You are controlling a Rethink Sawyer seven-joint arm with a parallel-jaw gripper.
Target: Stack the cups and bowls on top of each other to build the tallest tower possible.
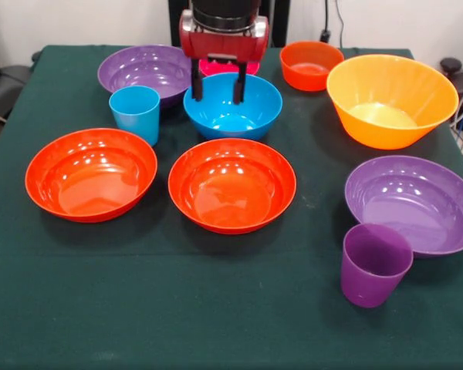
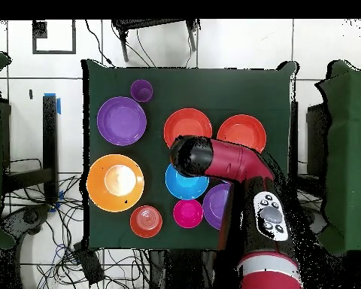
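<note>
The gripper (image 1: pixel 217 90) hangs with its two black fingers parted and empty, their tips over the near rim of the medium blue bowl (image 1: pixel 233 108); its red housing hides most of the small pink bowl (image 1: pixel 216 68) behind; in the overhead view the arm (image 2: pixel 236 167) covers part of the blue bowl and one wide purple bowl (image 2: pixel 216 205); the light blue cup (image 1: pixel 136 112) stands upright just beside the blue bowl; all pieces are glossy, round plastic, standing separately on the dark green cloth (image 1: pixel 216 308); no tower is built.
</note>
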